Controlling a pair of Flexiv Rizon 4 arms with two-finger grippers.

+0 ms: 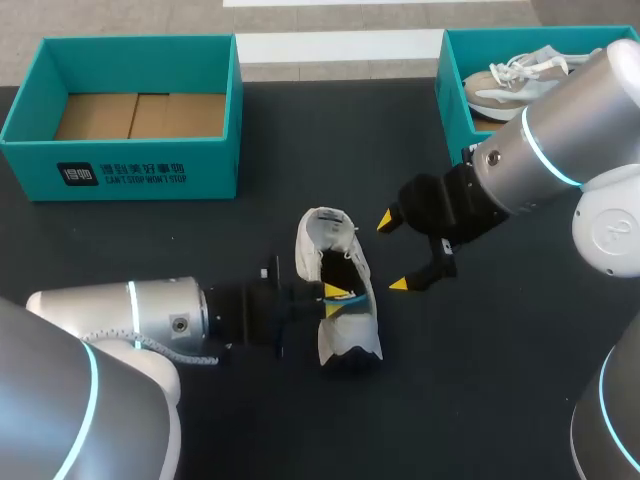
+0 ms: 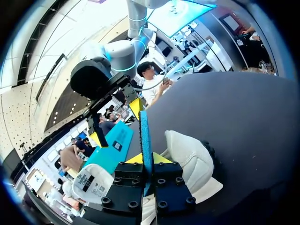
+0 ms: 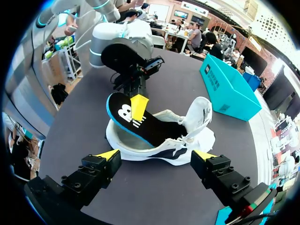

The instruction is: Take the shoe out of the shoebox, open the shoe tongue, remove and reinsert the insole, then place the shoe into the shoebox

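Black counter, matte. White sneaker sits upright mid-counter, outside both boxes, opening facing up. Insole, black with blue rim, half out of sneaker, far end tucked inside. Left claw at sneaker's opening, pinching insole. Right claw just beside sneaker, spread, touching nothing. Insole likely thin, floppy foam: grip near rim. Sneaker likely light, upper soft: take by heel collar. Empty teal shoebox well apart from sneaker; second teal shoebox, also apart, holds another shoe.
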